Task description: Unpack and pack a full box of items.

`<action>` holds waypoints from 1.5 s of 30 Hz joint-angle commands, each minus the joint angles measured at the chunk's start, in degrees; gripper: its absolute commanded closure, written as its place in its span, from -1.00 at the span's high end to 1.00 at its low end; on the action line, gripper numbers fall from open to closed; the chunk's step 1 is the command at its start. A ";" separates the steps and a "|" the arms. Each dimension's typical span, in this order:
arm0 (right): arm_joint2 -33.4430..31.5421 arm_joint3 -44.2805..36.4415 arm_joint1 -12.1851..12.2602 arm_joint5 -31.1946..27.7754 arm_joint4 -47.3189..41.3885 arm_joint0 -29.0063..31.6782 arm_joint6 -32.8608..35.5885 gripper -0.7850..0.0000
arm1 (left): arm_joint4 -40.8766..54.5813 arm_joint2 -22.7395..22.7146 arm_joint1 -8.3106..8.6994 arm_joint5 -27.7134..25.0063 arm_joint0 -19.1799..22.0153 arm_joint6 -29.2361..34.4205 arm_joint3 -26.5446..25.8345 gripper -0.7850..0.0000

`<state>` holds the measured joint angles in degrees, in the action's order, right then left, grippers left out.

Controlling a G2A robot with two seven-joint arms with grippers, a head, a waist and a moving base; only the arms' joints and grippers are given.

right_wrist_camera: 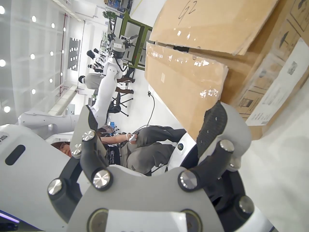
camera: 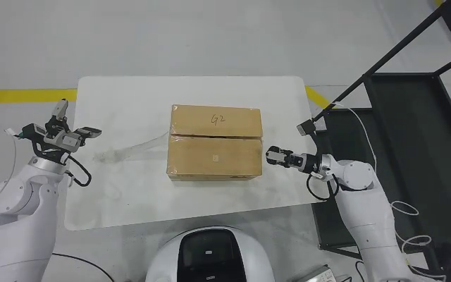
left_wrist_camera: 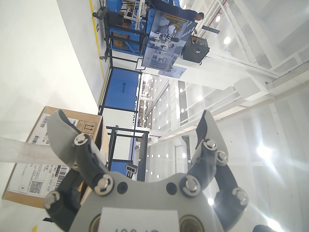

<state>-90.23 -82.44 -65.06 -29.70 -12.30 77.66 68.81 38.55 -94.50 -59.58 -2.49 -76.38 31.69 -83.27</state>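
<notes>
A: Right gripper [right_wrist_camera: 152, 114], state?

B: Spread wide, nothing in it. In the top view it sits just right of the box [camera: 215, 141], level with the lower flap. In the right wrist view one fingertip [right_wrist_camera: 213, 121] is close by that flap's corner; can't tell if it touches.

A: Left gripper [left_wrist_camera: 130, 119]?

B: Also spread, nothing between the pads. Far left of the top view, well apart from the box. A clear tape strip [camera: 130, 149] lies on the table [camera: 282, 99] between them.

A: The box itself?

B: Brown corrugated carton, mid frame, centre of the table. Two long top flaps meet at a seam that gapes a little. Edges ragged, with glossy tape remnants. Handwritten mark on the upper flap, labels on the side walls.

A: Handling?

B: Judged full, so likely heavy. Walls stiff, flaps thin and bendy. I'd pinch a flap's free edge at the seam end and fold it outward. Taped patches look slick; bare cardboard should grip better.
</notes>
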 commanded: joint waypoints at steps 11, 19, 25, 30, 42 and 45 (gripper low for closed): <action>5.04 8.76 0.12 1.56 0.44 -7.74 -0.69 1.00 | 0.00 0.00 0.00 0.00 0.00 0.00 0.00 1.00; 7.66 10.72 0.20 1.76 -2.28 -10.04 1.31 1.00 | 0.00 0.00 0.00 0.00 0.00 0.00 0.00 1.00; 9.47 11.97 0.24 2.38 -5.34 -11.02 3.58 1.00 | 0.00 0.00 0.00 0.00 0.00 0.00 0.00 1.00; 9.98 12.50 0.48 1.84 -7.66 -11.56 5.98 1.00 | 0.00 0.00 0.00 0.00 0.00 0.00 0.00 1.00; 7.21 5.03 2.41 3.19 -15.87 -7.24 8.97 1.00 | 0.00 0.00 0.00 0.00 0.00 0.00 0.00 1.00; 6.47 1.20 3.14 3.67 -17.48 -5.03 9.46 1.00 | 0.00 0.00 0.00 0.00 0.00 0.00 0.00 1.00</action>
<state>-83.49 -79.82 -62.18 -26.19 -29.35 71.82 78.10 38.55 -94.50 -59.58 -2.49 -76.38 31.69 -83.27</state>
